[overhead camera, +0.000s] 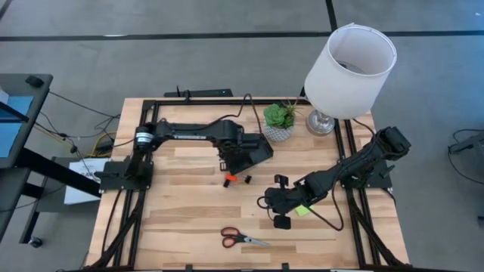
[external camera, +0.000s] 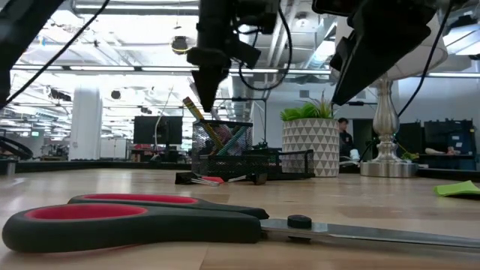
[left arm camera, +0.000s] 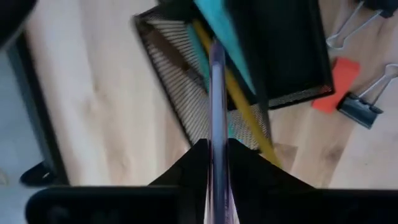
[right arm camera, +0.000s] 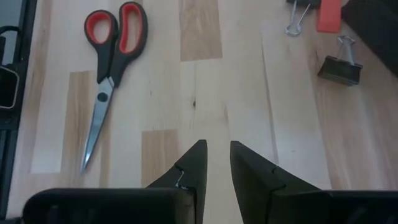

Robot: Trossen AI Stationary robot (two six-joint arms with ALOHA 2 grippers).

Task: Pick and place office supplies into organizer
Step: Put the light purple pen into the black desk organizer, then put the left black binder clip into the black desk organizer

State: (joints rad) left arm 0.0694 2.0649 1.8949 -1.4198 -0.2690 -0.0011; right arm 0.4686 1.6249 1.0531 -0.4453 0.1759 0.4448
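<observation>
The left gripper (left arm camera: 217,155), clamped on a purple pen (left arm camera: 217,87), hangs over the mesh organizer (left arm camera: 186,81), so lowering and letting go likely come next, while the right gripper (right arm camera: 214,163) waits, fingers parted and holding nothing.

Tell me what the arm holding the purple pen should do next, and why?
Probably lower it a little and let go. The left gripper is shut on the purple pen, which points down at the mesh pen cup of the organizer, where a yellow pencil and a teal pen already stand. The right gripper hangs open above bare table.
</observation>
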